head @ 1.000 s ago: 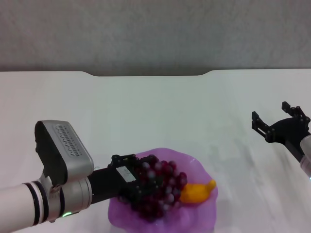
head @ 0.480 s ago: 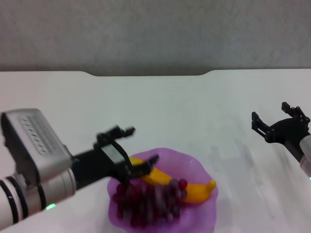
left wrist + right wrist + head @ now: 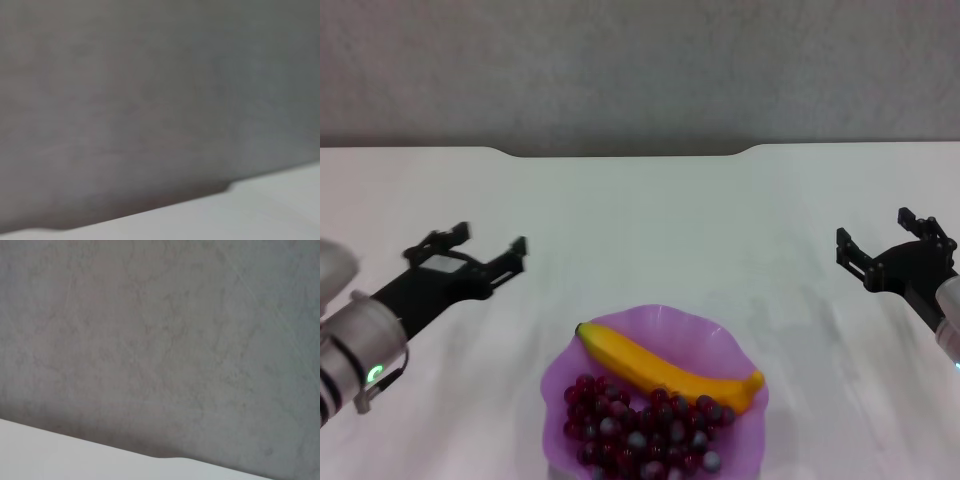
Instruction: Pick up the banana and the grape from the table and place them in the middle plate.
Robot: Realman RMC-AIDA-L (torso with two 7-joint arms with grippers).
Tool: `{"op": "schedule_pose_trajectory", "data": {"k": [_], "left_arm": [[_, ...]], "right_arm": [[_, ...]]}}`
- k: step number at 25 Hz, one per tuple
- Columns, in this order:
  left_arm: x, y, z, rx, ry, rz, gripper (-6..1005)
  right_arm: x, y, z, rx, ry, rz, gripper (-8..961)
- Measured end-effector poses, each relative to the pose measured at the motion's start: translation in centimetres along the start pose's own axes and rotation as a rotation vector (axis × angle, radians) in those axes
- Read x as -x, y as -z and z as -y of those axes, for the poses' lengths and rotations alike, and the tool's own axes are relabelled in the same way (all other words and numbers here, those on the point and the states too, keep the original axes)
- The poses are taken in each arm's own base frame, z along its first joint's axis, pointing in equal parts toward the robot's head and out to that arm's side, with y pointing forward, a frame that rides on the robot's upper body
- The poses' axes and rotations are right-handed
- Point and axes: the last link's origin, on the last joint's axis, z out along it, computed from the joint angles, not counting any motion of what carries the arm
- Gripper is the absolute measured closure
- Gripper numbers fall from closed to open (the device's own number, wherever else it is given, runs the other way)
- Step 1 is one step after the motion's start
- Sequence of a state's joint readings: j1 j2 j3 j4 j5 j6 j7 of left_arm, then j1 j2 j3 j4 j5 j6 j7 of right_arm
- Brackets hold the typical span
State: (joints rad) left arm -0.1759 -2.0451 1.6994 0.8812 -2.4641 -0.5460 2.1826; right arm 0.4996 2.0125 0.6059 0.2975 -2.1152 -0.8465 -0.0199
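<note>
The purple scalloped plate [image 3: 710,335] sits on the white table [image 3: 640,220] at the near middle. The yellow banana [image 3: 660,367] lies across the plate. The bunch of dark red grapes [image 3: 640,430] lies in the plate just in front of the banana. My left gripper [image 3: 480,244] is open and empty, raised to the left of the plate. My right gripper [image 3: 885,240] is open and empty at the right side, well away from the plate. Both wrist views show only the grey wall and a strip of table edge.
The table's far edge has a notch [image 3: 625,152] in front of a grey wall [image 3: 640,70]. The table edge also shows in the left wrist view [image 3: 240,200] and in the right wrist view [image 3: 75,455].
My left gripper has let go of the grapes in the plate, opened, and drawn back up and to the left. The whole banana now shows. The right arm has not moved.
</note>
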Motion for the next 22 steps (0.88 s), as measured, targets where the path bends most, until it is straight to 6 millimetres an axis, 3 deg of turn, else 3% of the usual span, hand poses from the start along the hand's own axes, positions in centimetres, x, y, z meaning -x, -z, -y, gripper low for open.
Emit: {"op": "schedule_pose_trajectory", "data": {"k": [3,8,16,22], "left_arm": [[1.3,1.0,1.8,-0.084,0.088,-0.097,121],[1.9,3.0,4.1,-0.157,0.138,-0.249,122],[3.9,3.7,5.9,-0.237,0.131,-0.185,122],[4.7,3.6,6.1,-0.257,0.155,-0.143,122]], "right_arm": [[0.1,-0.1,0.0,0.002,0.002,0.002,67],[0.2,-0.2,0.0,0.003,0.002,0.003,67],[0.4,-0.4,-0.2,0.008,0.003,0.005,67],[0.4,-0.2,-0.7,0.034,0.038,0.015,67]]}}
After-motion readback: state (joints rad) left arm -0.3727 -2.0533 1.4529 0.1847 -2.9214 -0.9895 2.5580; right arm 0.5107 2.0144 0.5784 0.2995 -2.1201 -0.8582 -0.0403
